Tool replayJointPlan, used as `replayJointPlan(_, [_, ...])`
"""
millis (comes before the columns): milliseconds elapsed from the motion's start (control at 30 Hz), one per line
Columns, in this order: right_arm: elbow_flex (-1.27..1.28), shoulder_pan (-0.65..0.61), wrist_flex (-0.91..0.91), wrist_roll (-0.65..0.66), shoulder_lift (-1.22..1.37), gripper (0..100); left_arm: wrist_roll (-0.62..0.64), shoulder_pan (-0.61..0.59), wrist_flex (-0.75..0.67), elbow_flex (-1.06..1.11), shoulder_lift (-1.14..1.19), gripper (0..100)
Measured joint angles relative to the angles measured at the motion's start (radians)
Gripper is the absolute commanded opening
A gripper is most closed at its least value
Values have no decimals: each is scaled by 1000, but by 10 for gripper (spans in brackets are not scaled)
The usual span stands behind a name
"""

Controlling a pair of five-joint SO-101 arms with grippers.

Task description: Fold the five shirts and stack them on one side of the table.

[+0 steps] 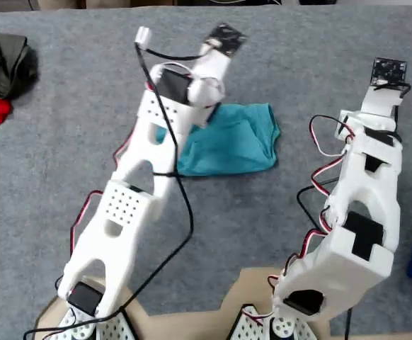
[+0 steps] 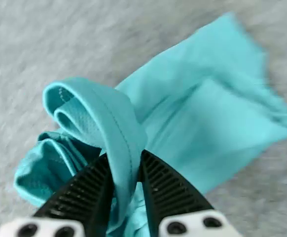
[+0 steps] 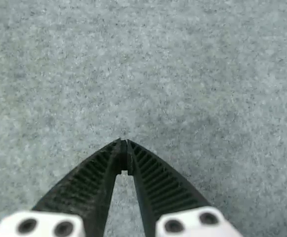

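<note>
While left claw [image 2: 125, 158] pinches teal shirt [image 2: 207, 123] fold, right claw [image 3: 124, 143] sits pressed together.

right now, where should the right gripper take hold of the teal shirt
Probably the free corner on the right side of the teal shirt, approached from the right arm's own side. The left gripper pinches a hemmed fold at the opposite end, and that far edge lies flat and unobstructed. The right gripper is shut, so it must open first.
</note>
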Motion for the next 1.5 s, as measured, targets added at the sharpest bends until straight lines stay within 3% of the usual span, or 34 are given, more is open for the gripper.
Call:
replayJointPlan(333, [-20, 34, 5, 0, 12, 9, 0, 143, -153, 0, 5, 20])
replayJointPlan(567, [-20, 34, 5, 0, 12, 9, 0, 173, -247, 0, 94, 35])
replayJointPlan(867, [-20, 34, 5, 38, 12, 9, 37, 167, -253, 2, 135, 374])
replayJointPlan(967, [-20, 34, 5, 38, 12, 9, 121, 147, -253, 0, 135, 371])
replayJointPlan(1133, [-20, 34, 29, 38, 12, 9, 152, 66, -253, -2, 106, 350])
replayJointPlan(1367, [-20, 26, 35, 57, 12, 9, 155, -112, -295, -2, 17, 64])
replayJointPlan(1500, [-20, 12, 35, 71, 12, 9, 155, -146, -304, -2, 21, 34])
